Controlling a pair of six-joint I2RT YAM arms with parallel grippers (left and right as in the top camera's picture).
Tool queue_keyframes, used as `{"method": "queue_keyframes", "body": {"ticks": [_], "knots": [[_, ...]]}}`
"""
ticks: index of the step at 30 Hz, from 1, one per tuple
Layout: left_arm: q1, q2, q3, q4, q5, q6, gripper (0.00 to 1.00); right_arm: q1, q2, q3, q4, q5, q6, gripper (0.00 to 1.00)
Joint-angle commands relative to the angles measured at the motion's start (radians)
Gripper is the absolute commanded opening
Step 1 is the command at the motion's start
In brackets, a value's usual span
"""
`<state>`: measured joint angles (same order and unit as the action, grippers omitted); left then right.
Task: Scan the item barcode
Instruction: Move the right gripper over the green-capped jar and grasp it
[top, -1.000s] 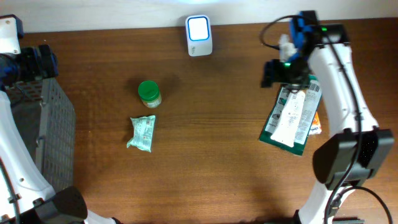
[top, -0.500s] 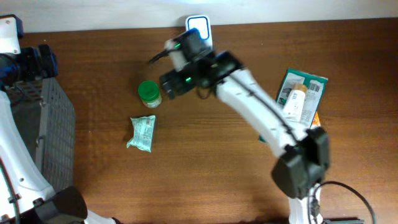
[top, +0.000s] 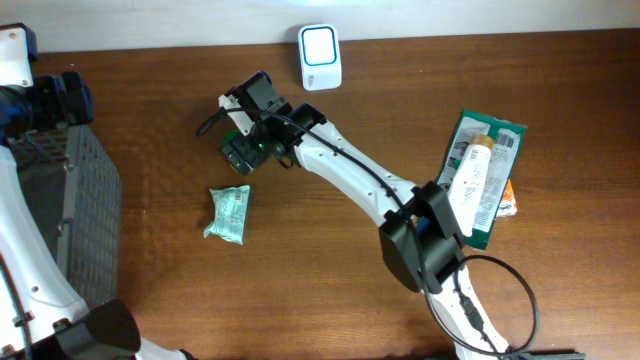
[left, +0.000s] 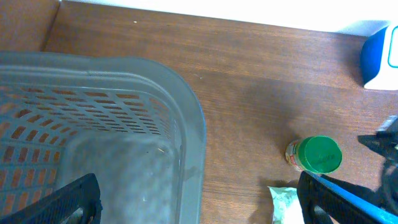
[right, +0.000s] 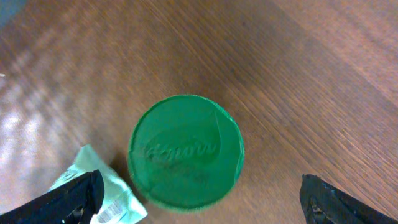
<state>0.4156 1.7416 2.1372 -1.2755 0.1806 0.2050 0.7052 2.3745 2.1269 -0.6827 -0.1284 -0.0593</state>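
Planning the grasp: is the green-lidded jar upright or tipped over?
Upright: the jar shows its full round top to the right wrist camera, with the table around it.

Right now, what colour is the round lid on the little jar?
Bright green. The round jar lid shows best in the right wrist view.

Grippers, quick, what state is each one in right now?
Left gripper: open, empty, by the basket.
Right gripper: open, empty, above the jar.
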Motion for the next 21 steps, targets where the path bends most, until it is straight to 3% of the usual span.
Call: {"method": "queue_keyframes", "body": {"ticks": [1,21], "knots": [[0.005,-0.001,-0.002,0.001,0.01,-0.009,0.99,0.003,0.037,0.02,0.025,0.005,-0.015,0.98],[0.005,-0.001,-0.002,0.001,0.01,-0.009,0.99,0.014,0.086,0.02,0.138,-0.017,-0.014,0.97]]}}
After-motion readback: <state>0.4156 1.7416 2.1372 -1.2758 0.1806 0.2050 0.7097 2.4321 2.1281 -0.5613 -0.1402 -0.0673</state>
